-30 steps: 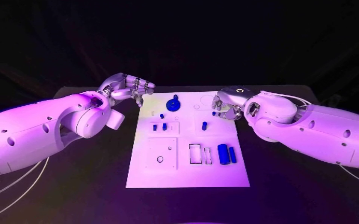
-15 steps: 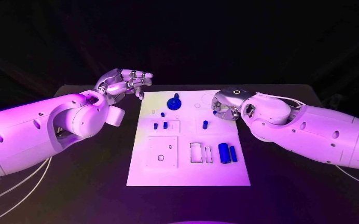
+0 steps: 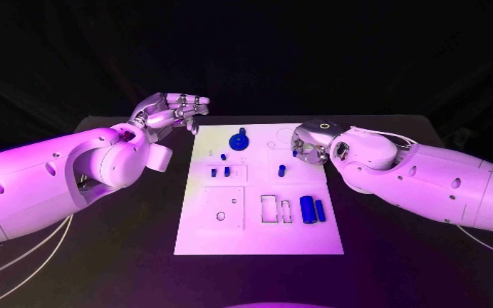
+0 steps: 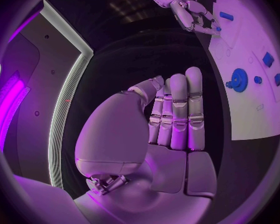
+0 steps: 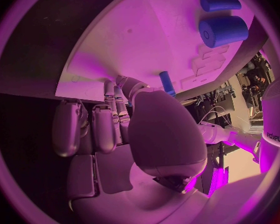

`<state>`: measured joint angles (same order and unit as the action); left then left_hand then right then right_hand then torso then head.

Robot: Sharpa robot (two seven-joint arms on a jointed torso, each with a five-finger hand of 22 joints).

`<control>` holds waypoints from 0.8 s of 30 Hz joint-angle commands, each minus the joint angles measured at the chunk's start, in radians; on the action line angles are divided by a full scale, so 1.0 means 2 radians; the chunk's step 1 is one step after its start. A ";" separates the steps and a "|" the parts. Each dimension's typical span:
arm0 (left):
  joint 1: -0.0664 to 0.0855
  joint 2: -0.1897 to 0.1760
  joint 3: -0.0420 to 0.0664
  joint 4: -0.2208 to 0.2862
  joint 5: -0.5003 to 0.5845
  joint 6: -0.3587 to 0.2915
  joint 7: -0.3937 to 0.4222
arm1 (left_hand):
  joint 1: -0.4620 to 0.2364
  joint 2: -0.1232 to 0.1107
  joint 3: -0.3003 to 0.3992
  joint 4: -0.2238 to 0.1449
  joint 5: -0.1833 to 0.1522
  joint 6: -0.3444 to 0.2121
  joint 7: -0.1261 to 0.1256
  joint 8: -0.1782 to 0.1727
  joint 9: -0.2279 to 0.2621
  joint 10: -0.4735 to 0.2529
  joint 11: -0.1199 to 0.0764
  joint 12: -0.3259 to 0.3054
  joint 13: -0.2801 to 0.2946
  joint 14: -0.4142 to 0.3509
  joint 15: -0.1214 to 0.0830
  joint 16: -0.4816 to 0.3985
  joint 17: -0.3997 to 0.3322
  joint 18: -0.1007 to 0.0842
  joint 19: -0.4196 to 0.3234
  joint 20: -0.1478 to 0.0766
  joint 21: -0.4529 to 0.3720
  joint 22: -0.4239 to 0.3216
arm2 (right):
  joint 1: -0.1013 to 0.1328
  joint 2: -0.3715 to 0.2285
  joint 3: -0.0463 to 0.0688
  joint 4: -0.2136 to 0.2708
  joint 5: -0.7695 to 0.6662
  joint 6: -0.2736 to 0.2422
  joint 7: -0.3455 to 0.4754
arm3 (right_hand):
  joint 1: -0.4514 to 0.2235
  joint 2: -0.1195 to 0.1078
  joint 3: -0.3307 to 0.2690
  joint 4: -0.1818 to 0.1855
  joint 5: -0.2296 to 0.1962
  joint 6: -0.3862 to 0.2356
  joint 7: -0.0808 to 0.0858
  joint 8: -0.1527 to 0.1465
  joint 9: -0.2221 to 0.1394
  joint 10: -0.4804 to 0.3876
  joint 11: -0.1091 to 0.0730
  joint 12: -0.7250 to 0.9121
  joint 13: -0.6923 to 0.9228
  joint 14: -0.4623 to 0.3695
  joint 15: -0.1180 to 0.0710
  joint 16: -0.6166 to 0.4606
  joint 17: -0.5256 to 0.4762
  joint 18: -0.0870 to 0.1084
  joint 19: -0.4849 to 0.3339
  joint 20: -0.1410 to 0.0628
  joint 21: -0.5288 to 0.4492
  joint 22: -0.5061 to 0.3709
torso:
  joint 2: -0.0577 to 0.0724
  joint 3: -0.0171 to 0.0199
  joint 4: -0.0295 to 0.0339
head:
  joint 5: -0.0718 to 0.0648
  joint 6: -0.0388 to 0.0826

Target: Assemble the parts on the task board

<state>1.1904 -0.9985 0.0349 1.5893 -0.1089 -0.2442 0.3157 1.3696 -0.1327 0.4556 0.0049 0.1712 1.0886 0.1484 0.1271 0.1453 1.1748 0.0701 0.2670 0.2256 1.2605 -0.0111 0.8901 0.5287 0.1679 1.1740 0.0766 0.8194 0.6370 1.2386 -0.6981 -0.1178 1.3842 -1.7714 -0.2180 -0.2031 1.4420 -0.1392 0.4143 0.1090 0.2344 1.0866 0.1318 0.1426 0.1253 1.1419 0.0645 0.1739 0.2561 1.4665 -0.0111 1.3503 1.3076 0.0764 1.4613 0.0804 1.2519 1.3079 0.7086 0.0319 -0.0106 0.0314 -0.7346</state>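
White rectangular task board [image 3: 257, 233] lies at table centre. Left hand [image 3: 172, 113], at the board's 11 o'clock off its corner, has fingers straight and together, thumb alongside, holding nothing. Right hand [image 3: 308, 147] sits over the board's 2 o'clock edge, fingers curled; whether it grips the small blue peg [image 5: 167, 82] beside its fingertips cannot be told.
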 commanded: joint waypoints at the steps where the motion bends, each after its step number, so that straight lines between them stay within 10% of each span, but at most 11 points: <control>1: 0.001 0.001 0.000 0.002 0.005 0.000 0.008 | 0.002 0.005 0.001 -0.003 0.001 -0.005 0.000 0.003 0.000 -0.004 0.000 0.003 0.001 0.004 0.001 -0.003 -0.001 0.008 0.003 0.001 -0.003 -0.001 | -0.004 0.000 -0.001 0.002 0.005 0.005 0.009 | 0.000 0.003 0.003 0.000 -0.003 0.004 0.000 -0.001 0.001 0.005 0.000 -0.004 -0.001 0.034 -0.002 0.002 0.034 -0.004 0.009 -0.001 0.001 0.015 | 0.000 -0.0001 -0.0003 | 0.000 -0.001; 24: 0.001 0.001 0.000 -0.002 0.005 0.010 -0.004 | 0.005 0.007 0.001 -0.008 0.001 -0.006 0.001 0.003 0.000 -0.007 0.001 0.005 0.001 0.004 0.001 -0.005 -0.003 0.008 0.003 0.001 -0.006 -0.005 | -0.006 0.001 -0.001 0.004 0.009 0.001 0.008 | -0.009 -0.004 0.009 -0.007 -0.005 0.001 0.003 -0.010 0.001 0.006 0.004 -0.013 -0.007 0.033 0.000 0.004 0.034 -0.004 0.009 -0.001 0.002 0.017 | 0.000 -0.0003 -0.0001 | 0.002 -0.002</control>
<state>1.1905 -0.9984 0.0349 1.5854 -0.1037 -0.2432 0.3091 1.3786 -0.1238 0.4597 -0.0046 0.1712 1.0857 0.1511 0.1311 0.1454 1.1679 0.0699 0.2713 0.2262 1.2604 -0.0109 0.8865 0.5243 0.1677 1.1740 0.0766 0.8132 0.6280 1.2329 -0.6997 -0.1176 1.3949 -1.7571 -0.2280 -0.1941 1.4234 -0.1473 0.4282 0.0951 0.2303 1.0826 0.1357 0.1289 0.1257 1.1536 0.0687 0.1526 0.2457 1.4665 -0.0111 1.3543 1.3074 0.0764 1.4612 0.0804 1.2518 1.3076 0.7087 0.0314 -0.0100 0.0353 -0.7377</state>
